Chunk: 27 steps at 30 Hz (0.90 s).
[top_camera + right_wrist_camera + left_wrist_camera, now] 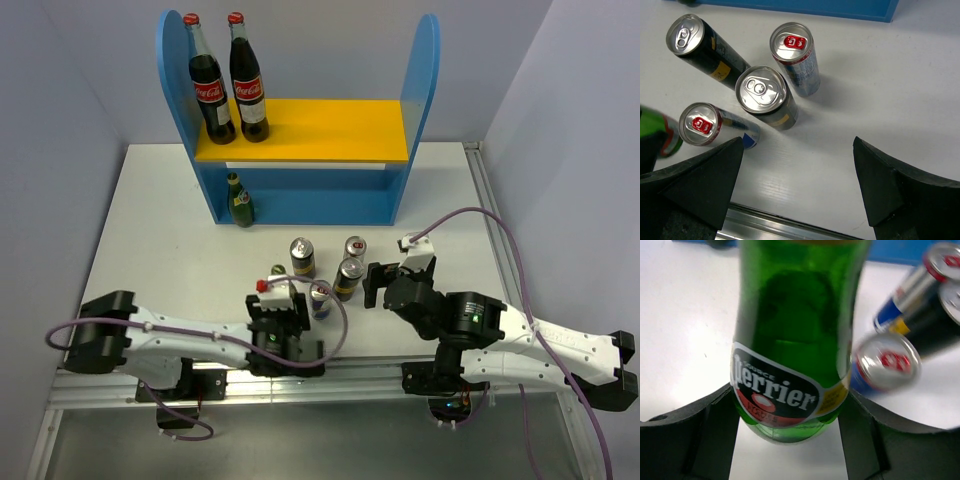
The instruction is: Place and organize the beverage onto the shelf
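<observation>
From above, my left gripper (281, 296) is at the bottle (277, 271), which is held above the table (150, 230) well before the shelf (420, 80), just beside four cans (348, 278). The right gripper (383, 283) hangs wide open, empty. In the left wrist view the jaws press the bottle's lower body from both sides; it is upright, long axis vertical, neck up. In the right wrist view a slim can (702, 125) is very near: I think a swing can knock it, and this low hold can let the bottle tip.

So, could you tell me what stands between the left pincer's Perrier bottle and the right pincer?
Top view: a slim can and a tall dark can separate the Perrier bottle from the right pincer.
</observation>
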{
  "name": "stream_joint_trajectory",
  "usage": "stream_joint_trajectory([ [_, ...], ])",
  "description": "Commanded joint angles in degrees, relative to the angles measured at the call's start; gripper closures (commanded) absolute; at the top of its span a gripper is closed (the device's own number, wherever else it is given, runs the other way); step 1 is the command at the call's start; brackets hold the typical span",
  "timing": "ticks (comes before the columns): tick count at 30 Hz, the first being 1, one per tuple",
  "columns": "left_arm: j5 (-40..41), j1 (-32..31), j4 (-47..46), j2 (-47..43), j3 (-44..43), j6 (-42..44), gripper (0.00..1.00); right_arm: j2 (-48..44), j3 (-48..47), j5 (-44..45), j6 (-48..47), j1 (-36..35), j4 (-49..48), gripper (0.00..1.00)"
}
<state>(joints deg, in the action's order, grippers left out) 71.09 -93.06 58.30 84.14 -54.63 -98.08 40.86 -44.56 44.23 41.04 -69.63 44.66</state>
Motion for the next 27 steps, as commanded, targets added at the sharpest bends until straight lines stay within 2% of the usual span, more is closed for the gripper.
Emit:
stream_joint_trajectory([
  [1, 5.47, 7.25, -26.70, -10.62, 4.34, 25.94, 1.00, -0.17, -1.23, 2.27, 0.88, -0.60, 0.25, 0.03],
  [2, 3.98, 11.36, -34.15, -13.18, 9.40, 39.67, 1.00, -0.17, -1.15, 2.27, 0.89, -0.60, 0.25, 0.03],
  [3, -0.99, 13.58, -42.05, -15.82, 12.59, 47.29, 1.00, -0.26, -1.15, 2.35, 0.97, -0.60, 0.33, 0.03],
  [4, -3.91, 15.43, -57.53, -20.98, 15.58, 54.07, 1.00, -0.34, -1.23, 2.44, 1.06, -0.60, 0.34, 0.03],
  [5, -6.38, 19.19, -62.91, -23.21, 20.48, 62.93, 1.00, -0.52, -1.15, 2.53, 1.06, -0.69, 0.34, 0.03],
  [7, -12.01, 24.90, -70.75, -26.29, 22.89, 69.83, 1.00, -0.61, -1.15, 2.53, 1.06, -0.77, 0.16, 0.03],
  [10, -18.41, 30.72, -74.37, -24.12, 23.08, 74.07, 1.00, -0.08, -0.97, 2.62, 0.97, -0.77, -0.10, 0.02],
  [12, -20.28, 36.00, -80.17, -22.19, 23.25, 78.30, 1.00, 0.27, -0.36, 2.62, 0.89, -0.78, -0.45, 0.03],
  [15, -26.87, 42.59, -85.00, -17.70, 21.76, 78.83, 1.00, 0.88, 0.35, 2.18, 1.06, -0.86, -1.33, 0.03],
  [19, -30.57, 49.26, -89.76, -9.20, 19.22, 80.59, 1.00, 1.68, -0.09, 2.35, 1.41, -0.95, -0.46, 0.03],
  [27, -37.06, 55.96, -96.44, -0.30, 15.87, 81.56, 1.00, 0.88, 0.35, 2.00, 0.98, -1.39, -1.42, 0.02],
])
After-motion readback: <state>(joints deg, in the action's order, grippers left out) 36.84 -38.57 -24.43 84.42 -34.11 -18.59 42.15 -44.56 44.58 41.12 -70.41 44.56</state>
